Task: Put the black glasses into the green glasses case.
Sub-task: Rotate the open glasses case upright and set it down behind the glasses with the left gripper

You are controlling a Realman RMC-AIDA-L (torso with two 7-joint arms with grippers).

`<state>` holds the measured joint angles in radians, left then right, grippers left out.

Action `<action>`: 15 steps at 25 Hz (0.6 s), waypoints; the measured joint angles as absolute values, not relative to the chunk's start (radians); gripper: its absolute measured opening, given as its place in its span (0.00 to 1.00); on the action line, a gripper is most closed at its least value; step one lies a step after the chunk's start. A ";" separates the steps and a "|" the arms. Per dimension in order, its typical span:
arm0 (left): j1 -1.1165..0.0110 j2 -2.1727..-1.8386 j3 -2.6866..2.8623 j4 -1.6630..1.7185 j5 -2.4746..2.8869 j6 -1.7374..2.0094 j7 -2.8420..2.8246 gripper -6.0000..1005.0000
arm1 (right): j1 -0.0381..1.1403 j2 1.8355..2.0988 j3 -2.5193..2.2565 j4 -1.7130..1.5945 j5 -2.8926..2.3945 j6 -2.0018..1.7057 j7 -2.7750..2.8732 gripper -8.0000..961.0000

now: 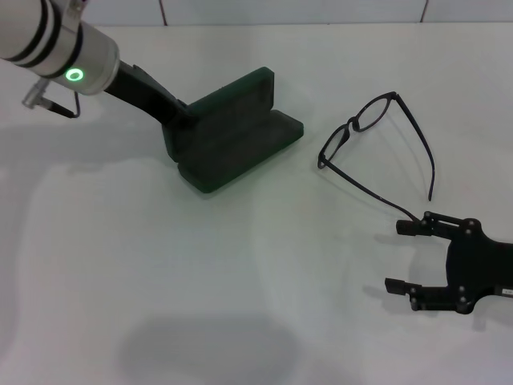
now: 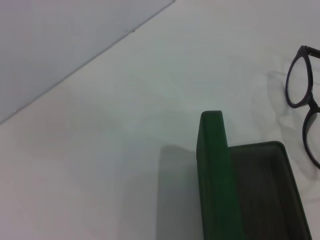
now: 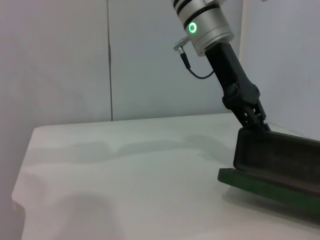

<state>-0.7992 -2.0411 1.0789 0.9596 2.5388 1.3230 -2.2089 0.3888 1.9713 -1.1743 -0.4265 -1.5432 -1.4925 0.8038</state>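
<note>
The green glasses case lies open at the table's middle back, lid upright, grey lining showing. My left gripper reaches in from the upper left and is shut on the lid's left end; the right wrist view shows its fingers pinching the lid's top edge of the case. The black glasses rest on the table to the right of the case, temple arms unfolded; both lenses show at least partly in the left wrist view. My right gripper stands open just in front of the near temple tip, holding nothing.
The white table spreads out in front of the case and the glasses. A pale wall rises behind the table's far edge. Nothing else lies on the surface in view.
</note>
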 joint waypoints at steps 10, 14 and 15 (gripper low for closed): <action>-0.663 -2.004 1.074 1.131 2.339 1.446 -1.949 0.21 | 0.387 1.970 -1.160 -0.426 -1.543 -1.498 0.801 0.85; -0.615 -2.001 1.074 1.147 2.272 1.468 -1.822 0.21 | 0.387 1.970 -1.156 -0.426 -1.543 -1.500 0.799 0.85; -0.602 -2.004 1.074 1.147 2.262 1.469 -1.785 0.21 | 0.387 1.970 -1.156 -0.426 -1.543 -1.500 0.799 0.85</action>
<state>-0.6020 -2.0037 1.0737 1.1473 2.2622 1.4687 -1.7848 0.3866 1.9696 -1.1559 -0.4265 -1.5432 -1.5002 0.7994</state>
